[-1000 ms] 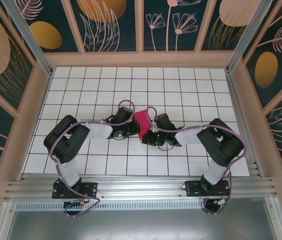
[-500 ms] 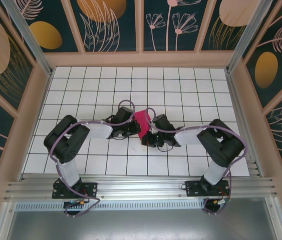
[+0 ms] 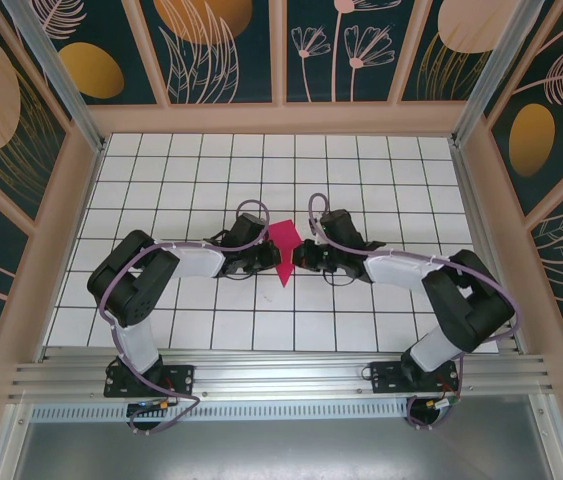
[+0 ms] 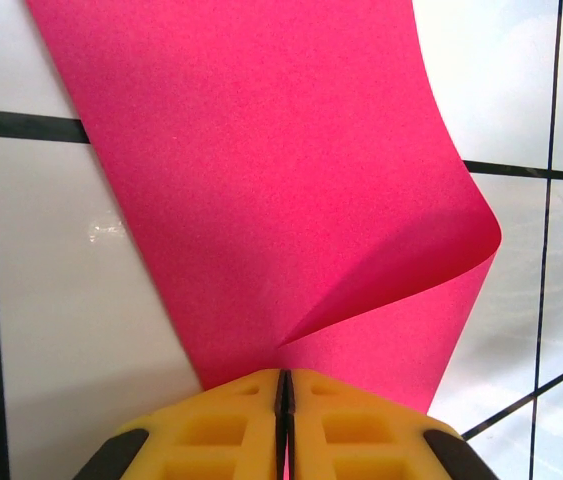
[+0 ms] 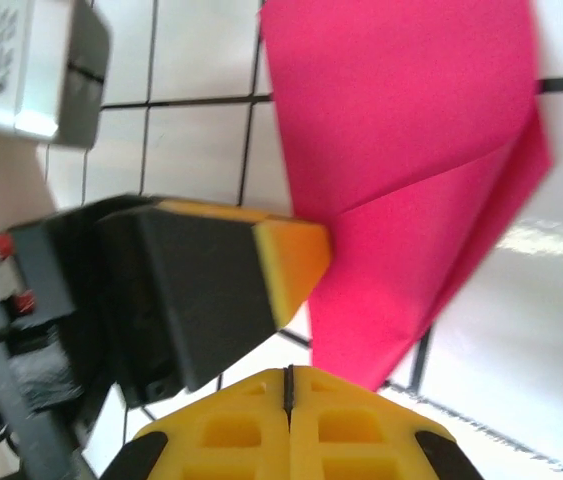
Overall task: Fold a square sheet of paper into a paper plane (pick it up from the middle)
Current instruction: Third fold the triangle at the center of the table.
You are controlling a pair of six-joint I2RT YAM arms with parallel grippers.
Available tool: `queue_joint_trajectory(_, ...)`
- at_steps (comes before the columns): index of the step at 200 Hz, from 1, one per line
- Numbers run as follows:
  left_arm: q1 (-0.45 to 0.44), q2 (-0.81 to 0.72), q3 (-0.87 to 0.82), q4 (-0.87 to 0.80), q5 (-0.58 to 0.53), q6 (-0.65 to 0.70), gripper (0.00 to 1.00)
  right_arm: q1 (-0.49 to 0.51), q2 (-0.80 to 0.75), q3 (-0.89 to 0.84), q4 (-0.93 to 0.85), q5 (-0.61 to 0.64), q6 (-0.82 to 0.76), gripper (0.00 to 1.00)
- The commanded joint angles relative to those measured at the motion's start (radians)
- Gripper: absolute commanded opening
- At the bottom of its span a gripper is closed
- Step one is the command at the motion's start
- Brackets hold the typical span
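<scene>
Our right gripper, clamped shut, has swung farther back beside the thin magenta-pink square sheet of paper, which our left gripper pinches mid-table and which now tapers to a point, so the folding seems well under way.

Bright, even light falls from above on the white bench, and shadows are faint and soft. In the left wrist view, small glare spots shine on the tiles. The right wrist view is blurred, and the pink paper has soft edges.
</scene>
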Motion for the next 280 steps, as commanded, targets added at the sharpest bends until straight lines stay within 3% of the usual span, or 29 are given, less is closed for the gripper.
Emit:
queue_joint_trajectory(1,-0.002,0.029,0.005,-0.047,-0.034,0.013,0.12,-0.009,0.046,0.034,-0.01,-0.005,-0.034,0.04)
queue_joint_trajectory(93,-0.002,0.031,0.024,-0.072,-0.041,0.019,0.12,-0.049,0.205,0.115,-0.002,-0.013,-0.054,0.04)
queue_joint_trajectory(183,-0.001,0.022,0.03,-0.081,-0.044,0.021,0.12,-0.052,0.247,0.123,0.006,-0.018,-0.06,0.04)
queue_joint_trajectory(232,-0.002,-0.051,0.063,-0.052,-0.012,0.028,0.15,-0.04,0.26,0.131,-0.022,0.007,-0.047,0.05)
queue_joint_trajectory(280,-0.003,-0.135,-0.02,0.027,0.008,-0.036,0.17,-0.012,0.254,0.128,-0.022,0.01,-0.017,0.05)
